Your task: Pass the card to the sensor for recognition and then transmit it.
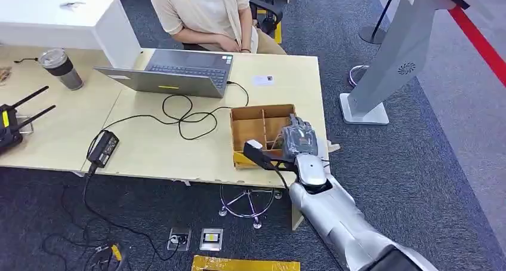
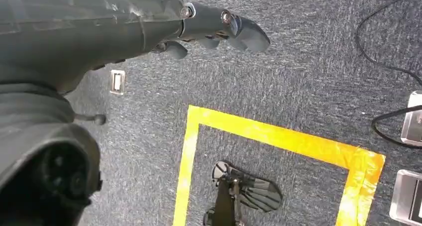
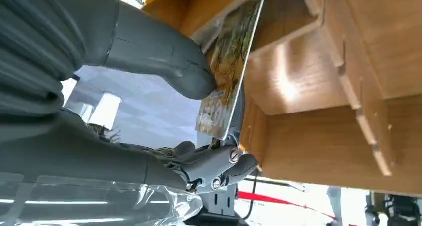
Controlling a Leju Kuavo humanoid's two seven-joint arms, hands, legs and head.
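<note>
Card (image 3: 230,71) stands on edge inside the wooden divider box (image 1: 261,113) at the worktop's right front corner, pinched by the right hand (image 1: 298,138); left hand (image 2: 214,29) hangs apart, holding nothing.

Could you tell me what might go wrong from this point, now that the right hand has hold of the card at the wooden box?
1. The right hand pinches the card near one edge only, thumb against fingers, so it could slip or twist as it lifts.
2. The card sits close beside the dividers of the wooden box; it may catch on one on the way out.
3. The box lies at the table corner, so a snag could drag it off the edge.
</note>
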